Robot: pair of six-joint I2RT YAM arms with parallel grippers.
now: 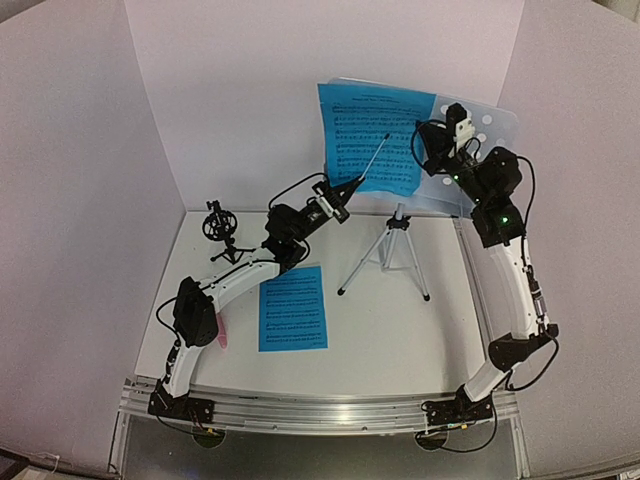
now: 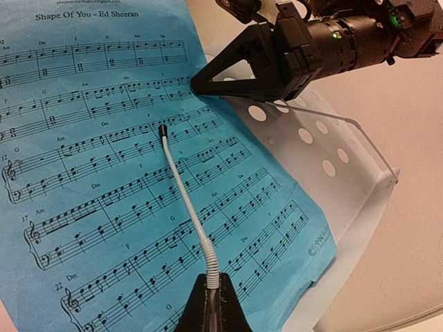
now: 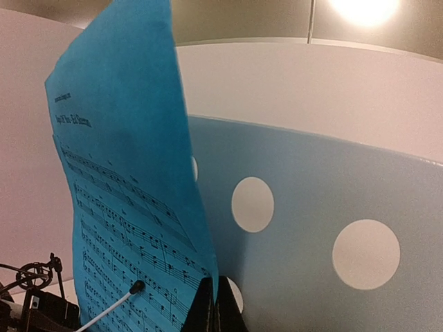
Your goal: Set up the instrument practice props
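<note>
The first sheet (image 1: 375,135) sits on the music stand (image 3: 297,263), with the right gripper (image 2: 199,83) pinching its edge. The left gripper (image 2: 210,297) clamps a thin white rod (image 2: 181,183). The second sheet (image 1: 293,308), pink microphone (image 1: 222,340) and empty holder (image 1: 219,228) wait on the counter (image 1: 400,330), not yet set up.

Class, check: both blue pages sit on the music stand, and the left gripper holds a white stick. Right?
No: the top external view shows one blue page on the music stand, the other page flat on the table. The left gripper does hold the stick.
</note>
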